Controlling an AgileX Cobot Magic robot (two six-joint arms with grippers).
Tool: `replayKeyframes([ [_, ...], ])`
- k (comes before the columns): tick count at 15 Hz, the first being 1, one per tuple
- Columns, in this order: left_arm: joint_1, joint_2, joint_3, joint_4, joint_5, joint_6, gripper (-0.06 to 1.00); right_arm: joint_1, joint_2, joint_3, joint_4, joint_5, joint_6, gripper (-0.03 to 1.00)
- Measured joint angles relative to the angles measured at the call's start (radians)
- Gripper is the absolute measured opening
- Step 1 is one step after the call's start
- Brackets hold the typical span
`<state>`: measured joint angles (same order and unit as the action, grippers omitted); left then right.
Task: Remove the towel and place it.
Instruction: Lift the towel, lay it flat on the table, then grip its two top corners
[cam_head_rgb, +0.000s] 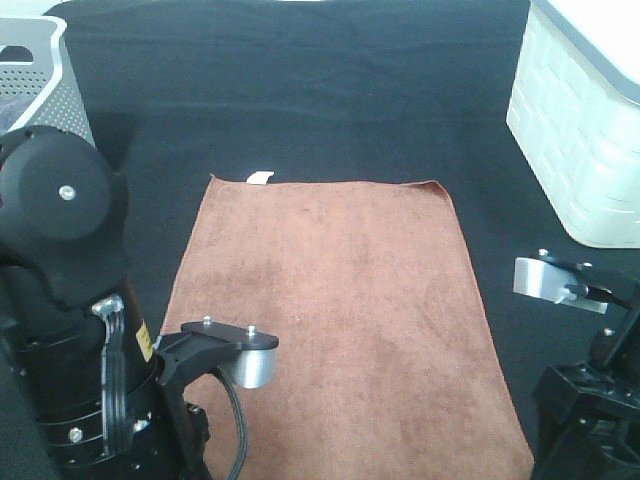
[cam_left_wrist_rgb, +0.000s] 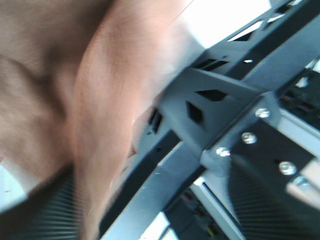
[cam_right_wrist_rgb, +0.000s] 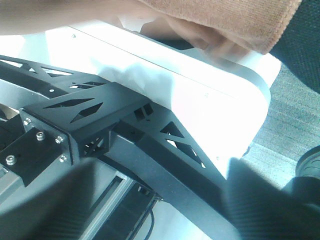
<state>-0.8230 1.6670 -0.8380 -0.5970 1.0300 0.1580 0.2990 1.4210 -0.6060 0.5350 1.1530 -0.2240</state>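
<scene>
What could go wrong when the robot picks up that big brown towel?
1. The towel lies spread flat on the black table covering. A pinch might catch that covering too, or lift only one side so the towel drags and bunches.
2. Its near hem hangs over the table edge above a black metal frame, where it could snag.
3. The white bin stands close on the right, so a swinging towel might knock it.
</scene>
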Motion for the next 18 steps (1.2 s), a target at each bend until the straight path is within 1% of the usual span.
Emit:
replayKeyframes([
  [1,0.000,0.000,0.000,0.000,0.000,0.000,0.74,0.000,0.000,0.000,0.000,0.000,0.000,0.72],
  [2,0.000,0.000,0.000,-0.012,0.011,0.000,0.76,0.000,-0.017,0.000,0.000,-0.017,0.000,0.78],
  [4,-0.011,0.000,0.000,-0.034,0.036,0.001,0.76,0.000,-0.062,0.000,0.000,-0.058,-0.001,0.80],
  [5,-0.011,0.000,0.000,-0.035,0.038,0.003,0.76,0.000,-0.077,-0.005,-0.003,-0.061,-0.001,0.80],
  [6,-0.011,0.000,0.000,-0.026,0.038,0.003,0.76,0.000,-0.092,-0.019,-0.013,-0.069,-0.001,0.80],
  [7,-0.011,0.000,0.000,0.000,0.034,0.004,0.76,0.000,-0.108,-0.043,-0.032,-0.082,-0.001,0.80],
  [9,0.019,0.000,-0.003,0.075,0.005,-0.001,0.76,0.000,-0.145,-0.108,-0.097,-0.144,0.020,0.80],
  [10,0.019,0.000,-0.003,0.075,0.005,-0.001,0.76,0.000,-0.145,-0.108,-0.097,-0.144,0.020,0.80],
  [11,0.050,0.000,-0.016,0.114,-0.020,-0.026,0.76,0.000,-0.166,-0.150,-0.142,-0.174,0.046,0.80],
  [12,0.126,0.000,-0.076,0.194,-0.065,-0.086,0.76,0.000,-0.178,-0.217,-0.249,-0.188,0.146,0.83],
  [14,0.190,0.000,-0.178,0.290,-0.077,-0.103,0.76,-0.001,-0.178,-0.232,-0.335,-0.187,0.196,0.87],
  [16,0.255,0.006,-0.293,0.384,-0.098,-0.095,0.76,-0.004,-0.161,-0.255,-0.374,-0.204,0.202,0.88],
  [17,0.302,0.022,-0.359,0.411,-0.098,-0.095,0.76,-0.006,-0.132,-0.292,-0.380,-0.205,0.201,0.88],
  [18,0.356,0.052,-0.431,0.418,-0.090,-0.095,0.76,-0.006,-0.086,-0.345,-0.383,-0.204,0.192,0.88],
])
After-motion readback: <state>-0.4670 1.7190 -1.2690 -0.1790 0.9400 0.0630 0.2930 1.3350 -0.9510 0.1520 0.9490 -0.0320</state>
